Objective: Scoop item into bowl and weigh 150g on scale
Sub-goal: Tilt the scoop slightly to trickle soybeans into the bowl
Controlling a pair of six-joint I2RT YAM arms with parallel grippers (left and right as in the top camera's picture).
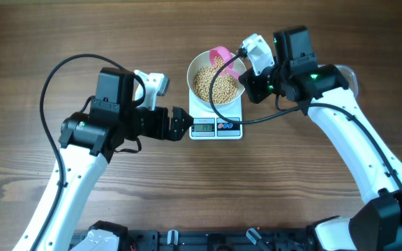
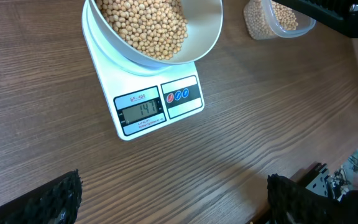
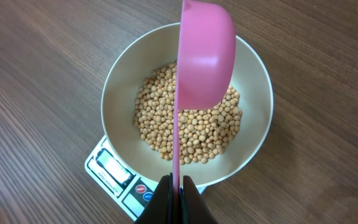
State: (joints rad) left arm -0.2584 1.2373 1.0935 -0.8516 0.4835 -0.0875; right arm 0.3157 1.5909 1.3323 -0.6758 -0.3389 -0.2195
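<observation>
Right end effector (image 3: 175, 191) clamped on scoop (image 3: 207, 56) over bowl (image 3: 115, 93) of beans (image 3: 197, 134) on scale (image 2: 107, 74), left end effector (image 1: 185, 123) wide, empty; reading seemingly just short, small top-up left.

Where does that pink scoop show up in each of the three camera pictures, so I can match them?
Overhead: pink scoop at top centre, over the upper rim of the white bowl.
Left wrist: not in this picture.
Right wrist: pink scoop in the upper middle, tipped on edge above the beans, handle pinched by the right end effector.
Shared landmark: the white bowl of beans on the scale, in all three.
</observation>
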